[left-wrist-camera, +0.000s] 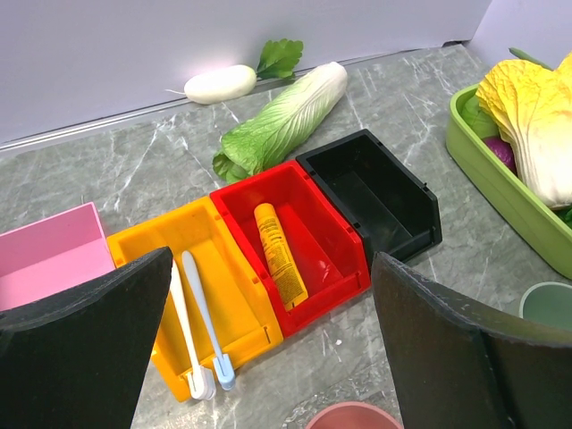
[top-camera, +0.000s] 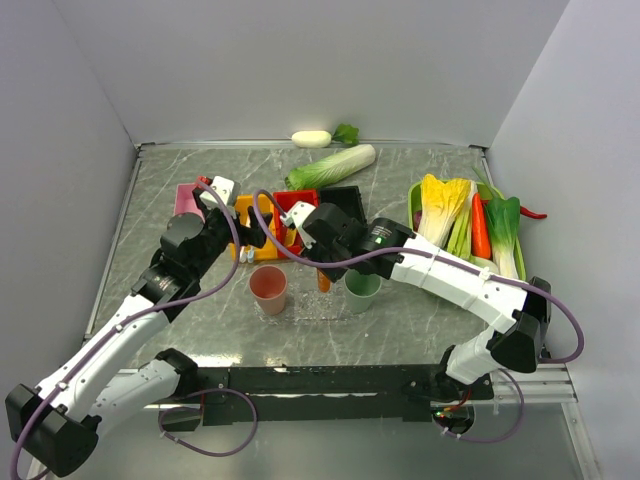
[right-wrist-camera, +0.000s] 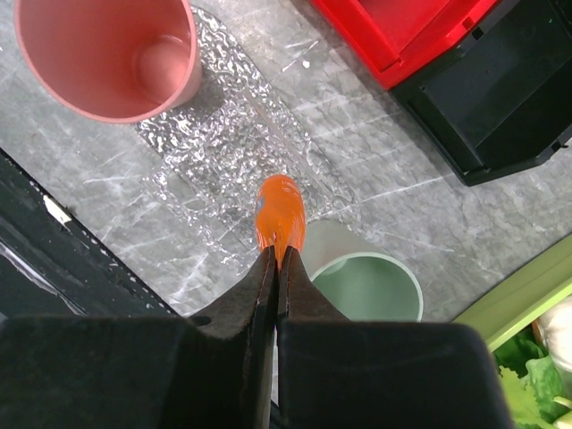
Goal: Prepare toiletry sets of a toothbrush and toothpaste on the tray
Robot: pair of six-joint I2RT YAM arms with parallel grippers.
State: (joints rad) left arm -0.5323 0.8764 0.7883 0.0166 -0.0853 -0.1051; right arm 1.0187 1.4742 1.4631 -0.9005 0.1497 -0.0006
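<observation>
while above tray (right-wrist-camera: 234, 134), toothpaste (right-wrist-camera: 279, 213) in right tool (right-wrist-camera: 275, 261)

Contents tallied by kind

Two toothbrushes (left-wrist-camera: 183, 326) (left-wrist-camera: 206, 317), two toothpaste tubes (left-wrist-camera: 279, 255) (right-wrist-camera: 280, 214), two cups (top-camera: 268, 290) (top-camera: 362, 287), four bins (left-wrist-camera: 49, 250) (left-wrist-camera: 232, 295) (left-wrist-camera: 313, 232) (left-wrist-camera: 375, 192), one clear tray (right-wrist-camera: 223, 143) and one green tray (left-wrist-camera: 500, 188) are counted; one cabbage (top-camera: 335, 165) and one white radish (top-camera: 312, 139) are seen at the table's (top-camera: 400, 190) far edge.

robot lab cell: bare grey walls (top-camera: 300, 60) enclosing marble-look table (top-camera: 240, 165), black mounting rail (top-camera: 330, 380).
</observation>
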